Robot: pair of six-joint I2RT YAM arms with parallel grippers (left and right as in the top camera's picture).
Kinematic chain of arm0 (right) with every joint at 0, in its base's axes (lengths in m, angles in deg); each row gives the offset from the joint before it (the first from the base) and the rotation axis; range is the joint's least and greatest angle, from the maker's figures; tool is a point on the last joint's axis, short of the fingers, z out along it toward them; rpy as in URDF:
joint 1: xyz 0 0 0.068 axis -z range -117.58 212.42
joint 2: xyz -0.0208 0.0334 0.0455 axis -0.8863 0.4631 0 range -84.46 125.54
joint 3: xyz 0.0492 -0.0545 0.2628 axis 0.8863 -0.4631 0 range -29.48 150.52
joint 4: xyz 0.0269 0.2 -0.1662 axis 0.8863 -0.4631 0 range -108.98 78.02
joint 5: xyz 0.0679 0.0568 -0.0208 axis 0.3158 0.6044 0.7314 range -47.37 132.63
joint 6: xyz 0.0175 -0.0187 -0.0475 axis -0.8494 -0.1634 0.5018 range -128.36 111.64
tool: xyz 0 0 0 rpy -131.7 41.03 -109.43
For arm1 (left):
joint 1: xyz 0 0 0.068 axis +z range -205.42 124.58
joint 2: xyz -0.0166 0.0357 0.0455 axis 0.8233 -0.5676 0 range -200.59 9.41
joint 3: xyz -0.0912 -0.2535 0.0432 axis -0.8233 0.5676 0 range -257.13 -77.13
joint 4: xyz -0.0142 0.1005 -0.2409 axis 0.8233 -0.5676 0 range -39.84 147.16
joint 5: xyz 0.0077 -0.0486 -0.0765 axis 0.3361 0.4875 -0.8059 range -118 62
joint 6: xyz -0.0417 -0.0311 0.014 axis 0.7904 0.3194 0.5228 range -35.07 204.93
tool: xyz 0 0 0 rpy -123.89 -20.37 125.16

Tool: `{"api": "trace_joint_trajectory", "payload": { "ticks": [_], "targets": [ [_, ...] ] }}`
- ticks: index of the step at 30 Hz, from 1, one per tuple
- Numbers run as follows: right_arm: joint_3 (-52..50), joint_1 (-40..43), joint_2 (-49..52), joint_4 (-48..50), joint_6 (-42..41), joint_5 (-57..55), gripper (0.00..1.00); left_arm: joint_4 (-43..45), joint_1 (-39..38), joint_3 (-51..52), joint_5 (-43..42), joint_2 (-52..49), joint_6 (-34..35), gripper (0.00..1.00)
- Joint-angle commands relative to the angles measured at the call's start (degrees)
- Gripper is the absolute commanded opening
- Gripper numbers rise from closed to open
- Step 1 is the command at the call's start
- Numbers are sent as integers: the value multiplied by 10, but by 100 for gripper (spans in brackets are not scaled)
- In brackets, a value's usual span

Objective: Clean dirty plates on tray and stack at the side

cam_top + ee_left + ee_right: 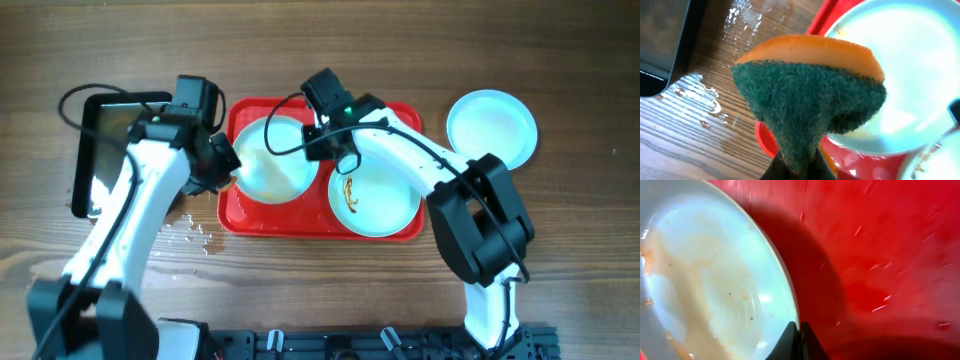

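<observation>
Three plates logged. Left plate point(270, 165) and right plate point(385, 200) lie on the tray point(300, 218). The side plate point(490, 128) lies off the tray on the surface point(560, 260), well apart from both jaws, beyond the right arm's point(410, 150) elbow.

Right jaws: tips nearly together, clamped across the rim of the left plate point(705, 270), one tip on each side of the edge. On the inner side of these jaws, the plate face carries a pale brown film. On the outer side is bare tray floor point(880, 255), with a dark shadow along the rim. The right plate sits just beside these jaws, its rim close to the left plate's rim. An orange-brown smear point(350, 192) lies on the half nearer the jaws.

Left jaws: clamped on a sponge point(810, 95), pinched at its narrow end, with the green scouring face toward the camera and the orange foam behind. The sponge hangs over the tray's outer edge point(767, 137), at the left plate's rim point(910, 65). I cannot tell whether they touch.

A black pan point(100, 150) sits on the far side of the left jaws from the tray. Water point(190, 225) is pooled on the surface between them.

Left arm point(140, 200) reaches diagonally in from the near edge, while the right arm arcs over the right plate.
</observation>
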Motion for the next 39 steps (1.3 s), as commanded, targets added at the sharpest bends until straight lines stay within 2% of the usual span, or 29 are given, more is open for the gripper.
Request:
{"api": "trace_joint_trajectory", "payload": {
  "ticks": [1,6,12,16,20,21,25,27,29,36,39],
  "targets": [
    [40,3,-61,-12,40,-127,4,-3,-2,3,-57,21,7,4],
    [48,-2,-136,-29,148,-311,4,5,-17,9,-59,14,7,4],
    [45,-87,-162,-57,258,-542,4,24,-35,15,-59,13,10,4],
    [45,-131,-157,-82,294,-557,4,23,-35,15,-59,13,10,4],
    [45,-140,-150,-91,287,-554,4,24,-35,15,-59,13,10,4],
    [45,-140,-148,-92,266,-522,4,24,-35,15,-59,13,10,4],
    [45,-124,-144,-124,220,-274,4,23,-35,15,-59,13,9,4],
    [43,-106,-131,-130,144,-243,4,23,-35,15,-59,13,9,4],
    [37,-87,-115,-128,113,-214,4,23,-35,15,-59,13,10,4],
    [35,0,-17,-109,93,27,4,30,-36,15,-59,12,9,4],
    [35,6,16,-103,93,50,4,45,-50,15,-59,5,9,4]
  ]
}}
